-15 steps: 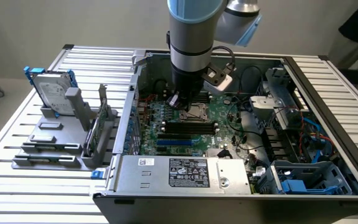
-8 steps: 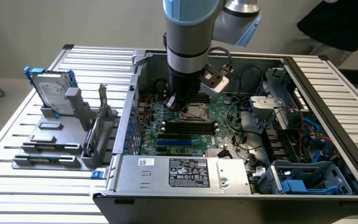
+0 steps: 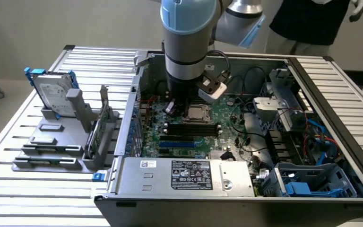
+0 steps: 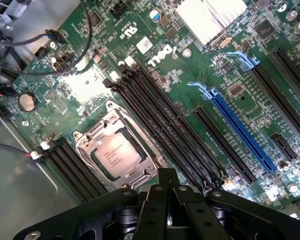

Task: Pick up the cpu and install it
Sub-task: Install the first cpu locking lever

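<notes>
The open computer case (image 3: 332,142) is taking up most of the slatted metal table (image 3: 17,189), lying on its side with its interior facing up. The robot arm (image 3: 188,38) is reaching straight down into the case from above, at the far middle of the scene, with a person (image 3: 314,21) standing beyond the case on the exterior view's right. The green motherboard (image 3: 232,113) is lying flat inside the case, and the grey power supply (image 3: 191,176) with its label is sitting along the near edge. A blue drive cage (image 3: 314,182) is sitting in the case's near corner on the exterior view's right. On the exterior view's left, outside the case, a silver hard drive (image 3: 52,92) with blue brackets is standing upright in a grey holder (image 3: 55,142). In the wrist view the black memory slots (image 4: 165,125) are running beside the socket (image 4: 115,152), with a blue expansion slot (image 4: 235,130) farther along the board. The gripper (image 4: 166,187) is hanging just above the board close to the socket, its black fingers (image 4: 155,205) pressed together and holding nothing. The cpu (image 4: 117,155) is lying flat inside the socket's metal frame, its dull silver top facing up, just beside the gripper's fingertips and apart from them
</notes>
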